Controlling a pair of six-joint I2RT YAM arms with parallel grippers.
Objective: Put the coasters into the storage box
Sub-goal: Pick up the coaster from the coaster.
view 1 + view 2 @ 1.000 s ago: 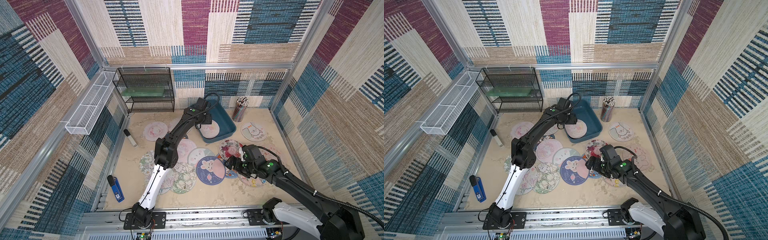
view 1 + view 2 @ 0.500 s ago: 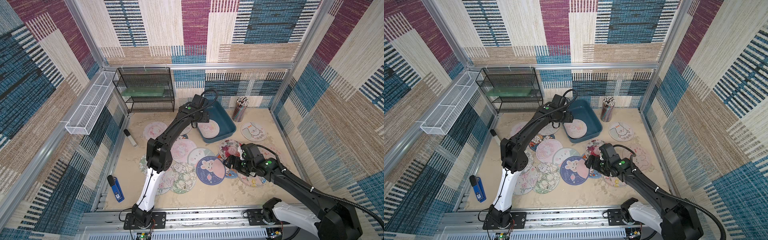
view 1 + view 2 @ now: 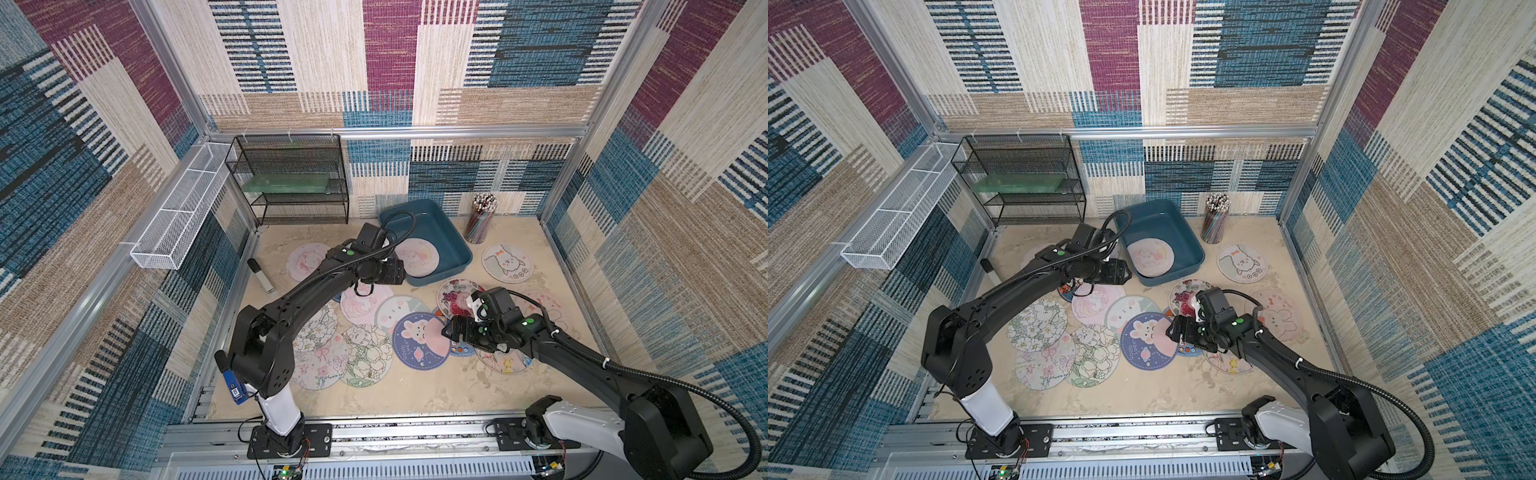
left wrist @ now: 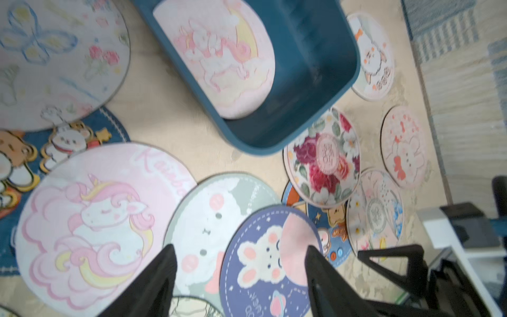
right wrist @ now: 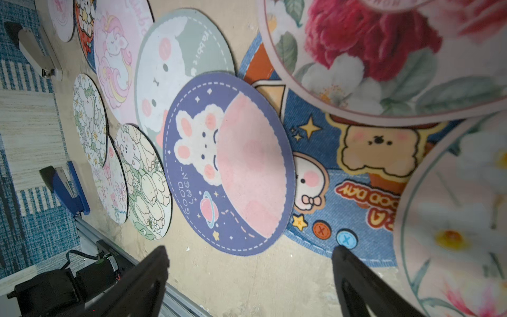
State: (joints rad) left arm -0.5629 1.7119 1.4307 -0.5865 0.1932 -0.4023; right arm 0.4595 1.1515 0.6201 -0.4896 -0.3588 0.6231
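1. Patchwork woven walls (image 3: 415, 62) close in a sandy surface (image 3: 415, 399) strewn with coasters (image 3: 370, 307), many overlapping.
2. One pink unicorn coaster (image 3: 417, 257) already lies flat inside the storage box (image 3: 451, 239), just ahead of the left gripper (image 4: 239, 248). The rest are spread on the surface beneath and between the two grippers.
3. The left gripper's jaws stand apart and empty. The right gripper (image 5: 249, 248) is spread wide, also empty, low over the surface. The purple bunny coaster (image 5: 227, 164) has its rim just ahead of it, and a denim-blue coaster (image 5: 356, 170) reaches under one finger.
4. These mats look thin, light and somewhat limp. They lie flush, offering no face to pinch. The likeliest hold is a rim that rides up over a neighbour, as the purple one's does. A neighbour may drag along.
5. A second earlier the left gripper hung over the box's near wall. It has since drawn back toward the scattered coasters. The right gripper has barely shifted, and the boxed coaster has stayed put.
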